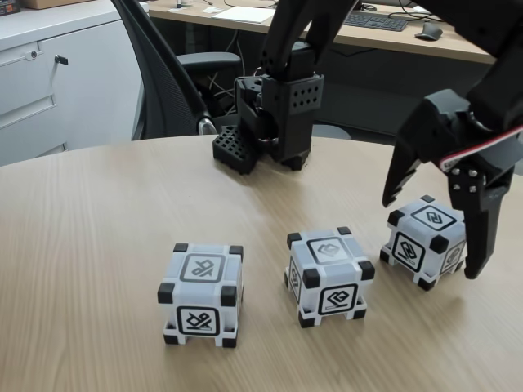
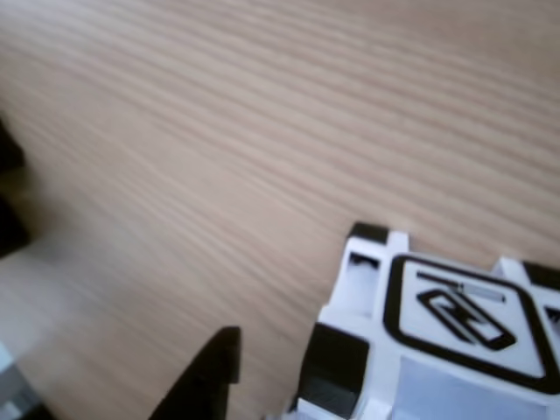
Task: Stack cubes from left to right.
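- Three cubes stand in a row on the table [image 1: 82,212] in the fixed view, none stacked, each apart from the next: a left cube [image 1: 201,294], a middle cube [image 1: 328,276] and a right cube [image 1: 425,240].
- Each cube is white with black corner blocks and a black-framed square glyph on every face that shows; the glyphs are abstract marks, and no letters or brand can be read.
- The gripper [image 1: 433,237] is spread wide and straddles the right cube: one finger [image 1: 406,163] hangs at the cube's far left, the other finger [image 1: 482,229] at its near right. It grips nothing, and whether either finger touches the cube cannot be told.
- The middle cube sits near the gripper, to its left in the fixed view; the left cube sits well apart from it, further left.
- In the other view one cube [image 2: 437,350] fills the lower right corner, its top glyph blurred, with one dark fingertip [image 2: 206,381] just beside it at the left.
- Behind the gripper stand the arm's base [image 1: 278,114], one office chair [image 1: 163,73], and a desk with one keyboard [image 1: 374,20] and one mouse [image 1: 428,31].
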